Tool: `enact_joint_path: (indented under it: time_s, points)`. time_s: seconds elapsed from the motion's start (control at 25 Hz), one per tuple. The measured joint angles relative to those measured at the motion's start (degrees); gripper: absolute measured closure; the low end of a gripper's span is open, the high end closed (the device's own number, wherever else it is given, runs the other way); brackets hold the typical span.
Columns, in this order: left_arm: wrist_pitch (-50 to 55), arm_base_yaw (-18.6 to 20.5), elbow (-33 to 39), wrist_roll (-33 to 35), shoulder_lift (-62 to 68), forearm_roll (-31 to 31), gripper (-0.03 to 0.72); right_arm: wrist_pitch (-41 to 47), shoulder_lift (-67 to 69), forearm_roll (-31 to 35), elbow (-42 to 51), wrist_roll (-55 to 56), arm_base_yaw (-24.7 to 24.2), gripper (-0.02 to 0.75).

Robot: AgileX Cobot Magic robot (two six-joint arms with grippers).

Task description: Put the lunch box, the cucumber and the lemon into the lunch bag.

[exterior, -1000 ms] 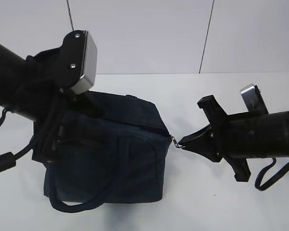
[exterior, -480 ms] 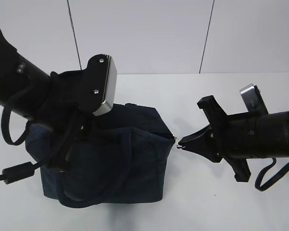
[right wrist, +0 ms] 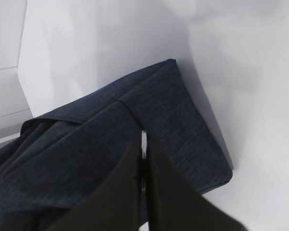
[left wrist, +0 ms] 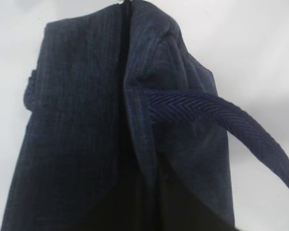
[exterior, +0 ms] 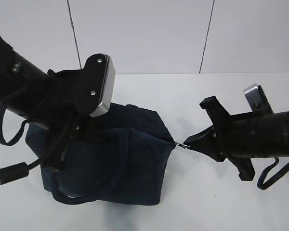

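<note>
Since a second ago, the left gripper (exterior: pixel 72 137) has been lowered onto the top left of the boxy dark navy fabric lunch bag (exterior: pixel 130 163), which has stayed about where it was. Its fingers are hidden behind the arm and are taken as clenched; whether fabric is pinched cannot be told. The right gripper (exterior: pixel 187 143) is closed on the small metal ring pull (exterior: pixel 179 144) at the bag's right corner. A navy strap handle (left wrist: pixel 241 125) crosses the left wrist view. Bare white tabletop (exterior: pixel 207 202) lies open ahead and right.
</note>
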Motion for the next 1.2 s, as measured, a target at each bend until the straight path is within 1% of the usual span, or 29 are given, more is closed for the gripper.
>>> enact_joint_path:
  time_s: [0.24,0.52,0.8,1.0,1.2]
  points:
    - [0.7,-0.1,0.0,0.0,-0.2,0.1,0.692,-2.2,0.1,0.0,0.0,0.0,0.0,0.73]
    - [0.7,-0.1,0.0,-0.2,-0.2,0.1,0.693,-1.5,4.9,0.2,0.0,-0.6,0.0,0.73]
    - [0.7,-0.1,0.1,-0.2,-0.2,-0.5,0.693,-1.2,8.1,0.5,-0.2,-6.0,0.0,0.73]
    - [0.8,-0.1,0.1,-0.2,-0.2,-0.9,0.693,1.1,10.4,0.8,-0.4,-10.7,0.0,0.73]
    - [0.8,-0.1,0.1,-0.2,-0.2,-0.9,0.694,2.0,10.7,0.8,-1.4,-18.4,0.0,0.73]
